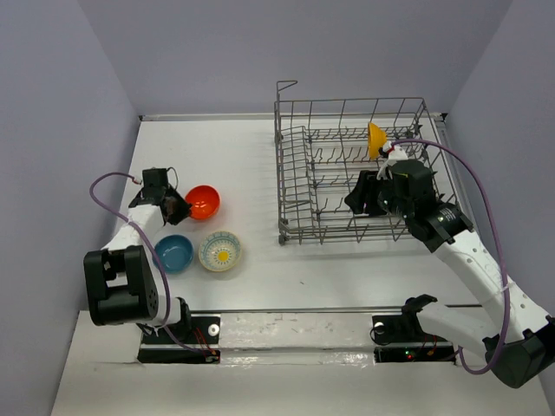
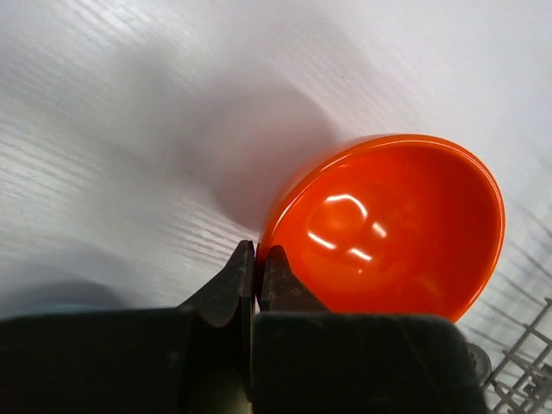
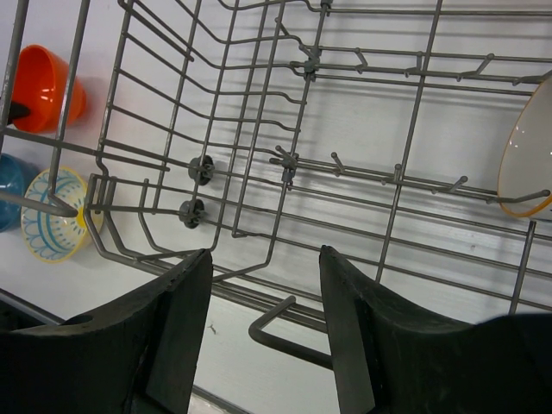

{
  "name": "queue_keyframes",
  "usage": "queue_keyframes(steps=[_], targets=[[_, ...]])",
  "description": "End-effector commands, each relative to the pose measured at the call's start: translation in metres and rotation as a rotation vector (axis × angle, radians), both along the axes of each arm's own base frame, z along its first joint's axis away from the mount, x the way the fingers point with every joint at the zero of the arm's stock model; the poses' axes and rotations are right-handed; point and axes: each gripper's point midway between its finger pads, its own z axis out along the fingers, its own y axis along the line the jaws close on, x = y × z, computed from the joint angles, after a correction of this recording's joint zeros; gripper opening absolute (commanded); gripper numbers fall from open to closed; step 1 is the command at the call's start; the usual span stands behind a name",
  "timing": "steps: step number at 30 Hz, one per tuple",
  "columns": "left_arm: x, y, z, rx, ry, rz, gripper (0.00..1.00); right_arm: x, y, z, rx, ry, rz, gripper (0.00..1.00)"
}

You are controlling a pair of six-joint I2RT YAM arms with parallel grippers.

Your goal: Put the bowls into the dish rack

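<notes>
Top external: three bowls (image 1: 202,202) outside dish rack (image 1: 295,227), one yellow bowl (image 1: 376,140) inside.

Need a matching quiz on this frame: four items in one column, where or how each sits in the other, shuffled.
Column 1
1. glossy orange-red round bowl
2. yellow-tan round bowl
3. blue round bowl
4. right hand

Column 2
a. open, empty, at the grey wire dish rack
b. upright on the white table, beside the white bowl with a yellow flower pattern
c. rim pinched by the left hand
d. standing on edge inside the rack

Pairs: 1-c, 2-d, 3-b, 4-a
</notes>
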Motion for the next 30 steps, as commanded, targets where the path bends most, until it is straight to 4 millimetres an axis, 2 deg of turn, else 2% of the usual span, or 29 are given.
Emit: queue_keyframes(steps=[1,2,3,4,5,6,8,9,11,12,13,15,16,17,18,21,23,25,26,27,28,30], targets=[[0.039,-0.02,0.1,0.069,-0.246,-0.125,0.0,0.007,0.008,0.023,0.038,-0.066,0.013,0.58],[0.042,-0.022,0.118,0.118,-0.279,-0.14,0.0,0.009,0.009,0.025,0.042,-0.065,0.011,0.58],[0.046,-0.043,0.148,0.136,-0.321,-0.194,0.0,0.011,0.011,0.034,0.053,-0.08,0.011,0.58],[0.048,-0.047,0.163,0.171,-0.344,-0.196,0.0,0.012,0.012,0.032,0.053,-0.073,0.015,0.58],[0.048,-0.051,0.179,0.209,-0.368,-0.195,0.0,0.014,0.015,0.041,0.068,-0.082,0.02,0.57],[0.048,-0.066,0.206,0.217,-0.41,-0.232,0.0,0.015,0.016,0.045,0.077,-0.088,0.021,0.58],[0.047,-0.075,0.233,0.233,-0.461,-0.239,0.0,0.017,0.019,0.061,0.098,-0.113,0.026,0.57],[0.046,-0.079,0.258,0.231,-0.508,-0.243,0.0,0.019,0.02,0.066,0.101,-0.12,0.025,0.57],[0.044,-0.093,0.28,0.229,-0.55,-0.266,0.0,0.023,0.018,0.075,0.1,-0.139,0.006,0.57],[0.045,-0.095,0.291,0.237,-0.572,-0.262,0.0,0.024,0.017,0.087,0.11,-0.162,-0.002,0.57],[0.042,-0.106,0.313,0.236,-0.615,-0.286,0.0,0.027,0.016,0.089,0.107,-0.165,-0.013,0.57],[0.048,-0.119,0.321,0.25,-0.613,-0.307,0.0,0.031,0.016,0.105,0.121,-0.193,-0.026,0.57],[0.046,-0.127,0.337,0.251,-0.638,-0.32,0.0,0.035,0.015,0.108,0.12,-0.197,-0.04,0.57],[0.049,-0.144,0.334,0.26,-0.626,-0.35,0.0,0.036,0.016,0.113,0.128,-0.203,-0.044,0.57],[0.048,-0.152,0.344,0.259,-0.641,-0.358,0.0,0.036,0.016,0.126,0.144,-0.225,-0.045,0.57],[0.056,-0.178,0.338,0.271,-0.625,-0.39,0.0,0.045,0.014,0.138,0.155,-0.25,-0.085,0.57],[0.057,-0.203,0.337,0.268,-0.622,-0.43,0.0,0.049,0.011,0.152,0.17,-0.281,-0.11,0.57],[0.056,-0.223,0.344,0.26,-0.637,-0.455,0.0,0.054,0.01,0.156,0.17,-0.289,-0.129,0.57],[0.062,-0.234,0.335,0.264,-0.618,-0.473,0.0,0.056,0.008,0.163,0.175,-0.305,-0.143,0.57],[0.062,-0.242,0.334,0.258,-0.616,-0.487,0.0,0.059,0.009,0.164,0.173,-0.305,-0.148,0.57],[0.058,-0.256,0.341,0.243,-0.637,-0.506,0.0,0.059,0.008,0.166,0.172,-0.312,-0.151,0.57],[0.059,-0.275,0.335,0.24,-0.627,-0.534,0.0,0.064,0.004,0.168,0.158,-0.326,-0.177,0.56]])
